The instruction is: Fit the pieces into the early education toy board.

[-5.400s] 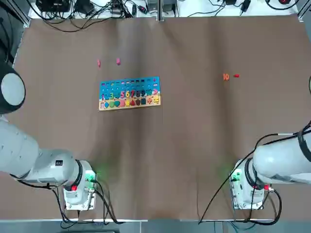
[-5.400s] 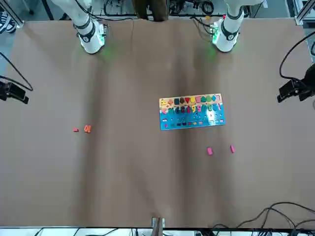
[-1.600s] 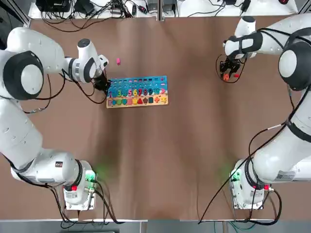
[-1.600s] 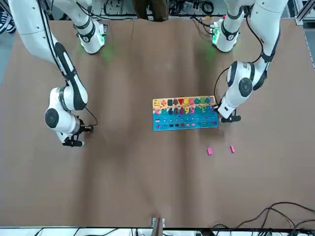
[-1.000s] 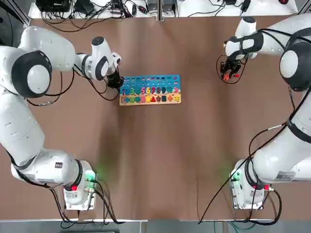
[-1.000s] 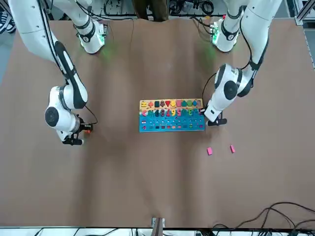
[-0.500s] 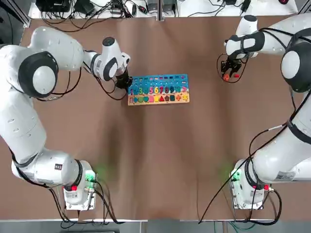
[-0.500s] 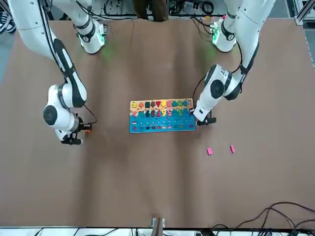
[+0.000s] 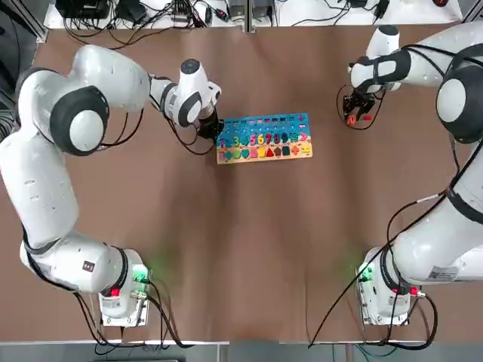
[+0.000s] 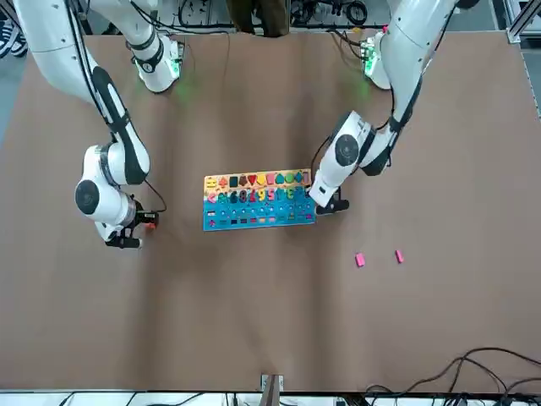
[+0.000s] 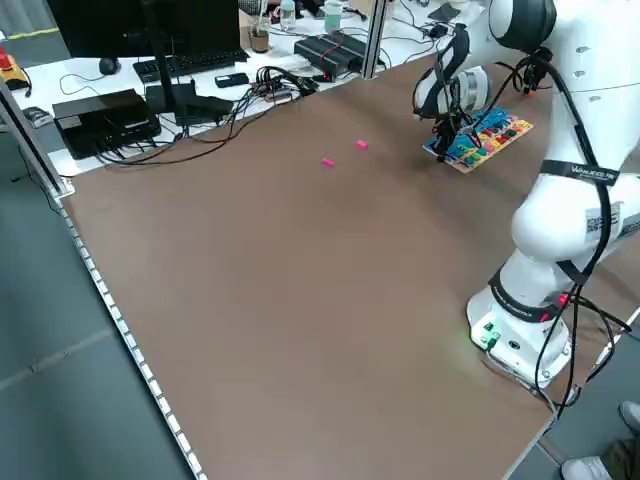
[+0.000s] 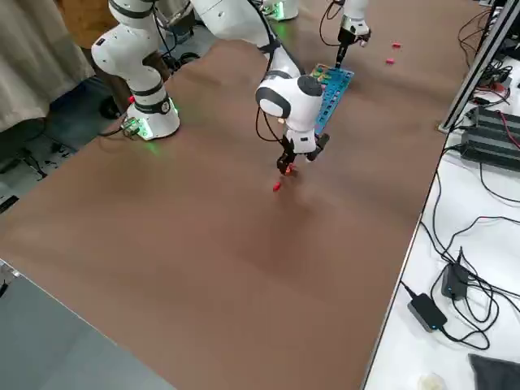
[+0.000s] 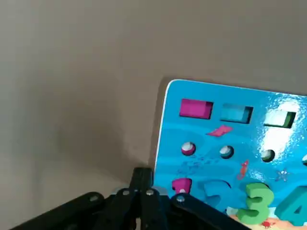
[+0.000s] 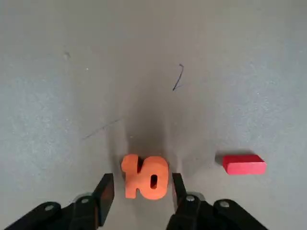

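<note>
The early education toy board (image 9: 264, 138), blue with coloured numbers and shapes, lies flat near the table's middle. My left gripper (image 9: 210, 130) is shut, and its tips press against the board's left short edge (image 13: 165, 129). The orange "10" piece (image 14: 144, 182) lies on the table between the fingers of my right gripper (image 14: 142, 188) at the far right. The jaws are open, with narrow gaps on both sides. A red piece (image 14: 243, 164) lies just beside it. Two pink pieces (image 10: 360, 260) (image 10: 399, 255) lie beyond the board, hidden under the left arm in the top view.
Brown table surface (image 9: 249, 249) stretches wide between the board and the arm bases (image 9: 121, 294) (image 9: 385, 294). Cables and electronics (image 11: 130, 110) sit past the table's far edge.
The left gripper has slid the board to the right across the table, away from the two pink pieces. The right gripper has stayed over the orange piece.
</note>
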Robot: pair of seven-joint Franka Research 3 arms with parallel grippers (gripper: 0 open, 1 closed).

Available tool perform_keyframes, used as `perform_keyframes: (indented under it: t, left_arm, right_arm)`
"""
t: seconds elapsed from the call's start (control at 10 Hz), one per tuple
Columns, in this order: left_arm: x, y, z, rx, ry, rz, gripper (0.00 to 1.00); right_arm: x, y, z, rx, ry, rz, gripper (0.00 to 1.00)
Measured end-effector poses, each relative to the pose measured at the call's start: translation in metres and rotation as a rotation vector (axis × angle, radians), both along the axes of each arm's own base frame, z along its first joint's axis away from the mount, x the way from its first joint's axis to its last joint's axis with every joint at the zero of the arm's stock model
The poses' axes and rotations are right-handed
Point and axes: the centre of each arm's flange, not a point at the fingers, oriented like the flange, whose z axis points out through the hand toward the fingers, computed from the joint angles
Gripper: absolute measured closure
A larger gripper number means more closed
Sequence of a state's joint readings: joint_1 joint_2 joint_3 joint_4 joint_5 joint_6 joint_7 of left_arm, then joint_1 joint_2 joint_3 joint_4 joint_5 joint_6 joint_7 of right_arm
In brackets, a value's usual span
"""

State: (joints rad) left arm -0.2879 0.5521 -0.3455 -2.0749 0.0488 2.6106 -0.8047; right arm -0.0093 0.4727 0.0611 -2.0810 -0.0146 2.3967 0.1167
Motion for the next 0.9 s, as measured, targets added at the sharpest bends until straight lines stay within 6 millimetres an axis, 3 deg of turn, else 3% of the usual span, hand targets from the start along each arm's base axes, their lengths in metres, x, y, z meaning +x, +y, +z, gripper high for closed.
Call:
perform_keyframes:
  t: [0.4, 0.9]
  left_arm:
    - [0.009, -0.04, 0.0, -0.005, 0.012, -0.014, 0.97]
    - [0.018, -0.049, 0.002, -0.018, 0.004, -0.014, 0.97]
  right_arm:
    - [0.0, 0.0, 0.0, 0.0, 0.0, 0.0, 0.45]
    - [0.001, -0.001, 0.0, 0.0, -0.017, -0.002, 0.45]
